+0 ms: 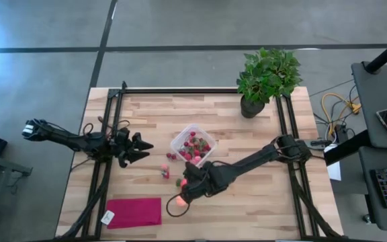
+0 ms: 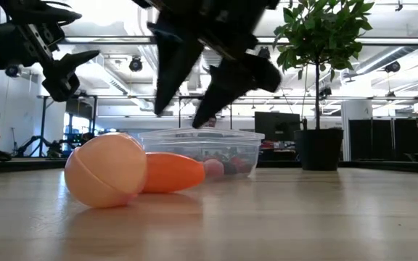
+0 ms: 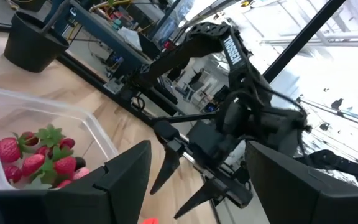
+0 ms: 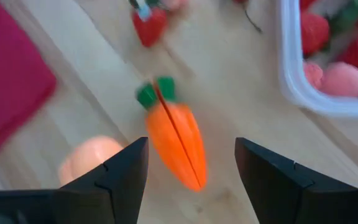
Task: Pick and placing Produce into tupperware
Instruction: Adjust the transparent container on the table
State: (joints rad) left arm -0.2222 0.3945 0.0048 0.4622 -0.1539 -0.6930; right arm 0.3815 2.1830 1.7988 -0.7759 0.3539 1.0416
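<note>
Right gripper [image 4: 191, 171] hangs spread and empty right over the carrot [image 4: 176, 140] on bare wood beside the tupperware [image 1: 192, 144], its long axis slanting between the jaws, while the left gripper [image 1: 140, 148], also spread, waits farther off.

Worktop [image 1: 247, 195]: pale wood planks, visible grain, smooth matt finish, edged by dark metal rails [image 1: 180, 90]. Tupperware [image 1: 178, 142]: clear plastic, see-through walls, glossy rim. Carrot [image 4: 176, 140]: smooth orange plastic with a lengthwise seam and a green end. Round fruit [image 2: 106, 170]: pale orange, smooth, faint sheen, with a seam line. Berries [image 3: 33, 163]: red with dimpled surface. Cloth [image 1: 134, 211]: magenta fabric, matt, with a white tag. Right pincer [image 4: 191, 171] fingers: dark, matt, hard plastic in look.
</note>
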